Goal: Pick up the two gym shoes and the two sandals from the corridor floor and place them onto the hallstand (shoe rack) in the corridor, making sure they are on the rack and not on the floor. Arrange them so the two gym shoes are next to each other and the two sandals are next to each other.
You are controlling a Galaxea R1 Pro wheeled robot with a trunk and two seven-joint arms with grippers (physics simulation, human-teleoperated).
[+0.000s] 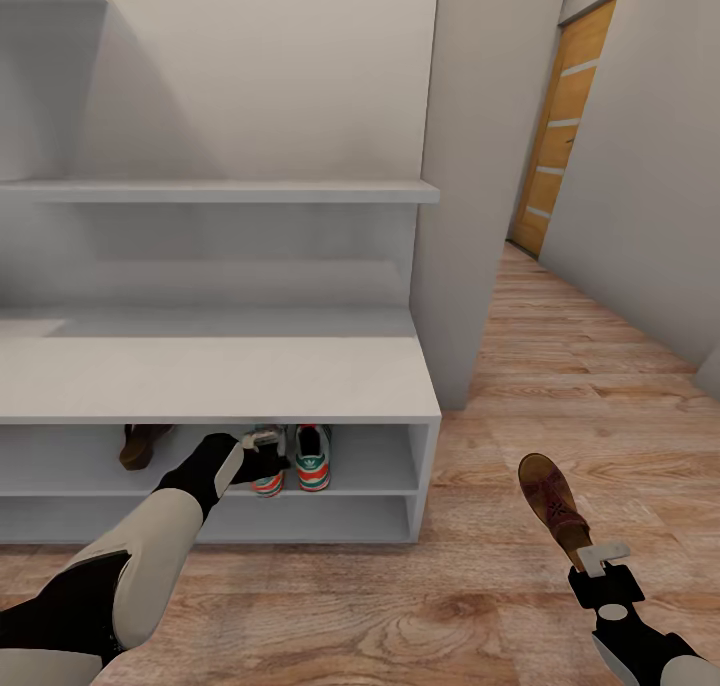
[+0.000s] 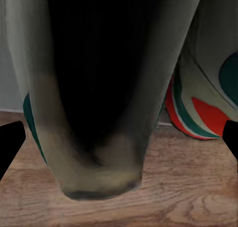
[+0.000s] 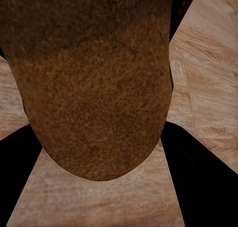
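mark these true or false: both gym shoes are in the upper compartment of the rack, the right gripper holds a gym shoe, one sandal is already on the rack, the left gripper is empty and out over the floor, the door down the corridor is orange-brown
1. Both gym shoes are in the upper compartment of the hallstand. True: the left gym shoe and the right gym shoe stand side by side there.
2. The right gripper holds a gym shoe. False: it is shut on a brown sandal, held above the corridor floor.
3. One sandal is already on the rack. True: the other sandal sits at the left of the same compartment.
4. The left gripper is empty and out over the floor. False: it is at the compartment, shut on the left gym shoe.
5. The door down the corridor is orange-brown. True.
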